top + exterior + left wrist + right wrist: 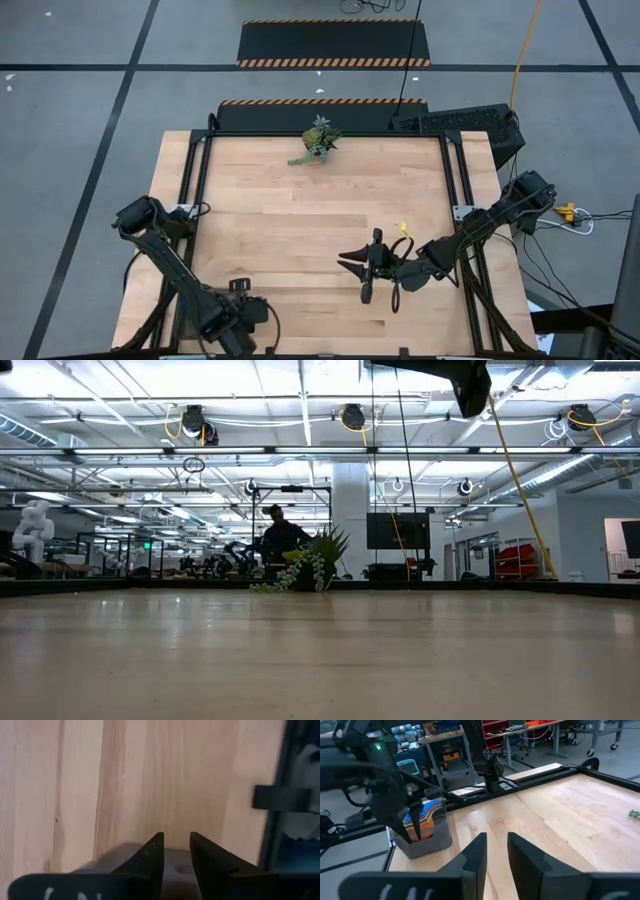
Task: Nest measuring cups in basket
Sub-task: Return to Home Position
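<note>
Measuring cups (432, 812): one nested stack, in one basket (437, 844).

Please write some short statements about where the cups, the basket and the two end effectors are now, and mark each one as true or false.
The measuring cups sit stacked inside the basket. True.
The right end effector holds a cup. False: it is empty, above bare table.
The plant stands near a table edge, apart from both arms. True.
The basket stands beside the plant. False: it stands by the left arm, far from the plant.
</note>
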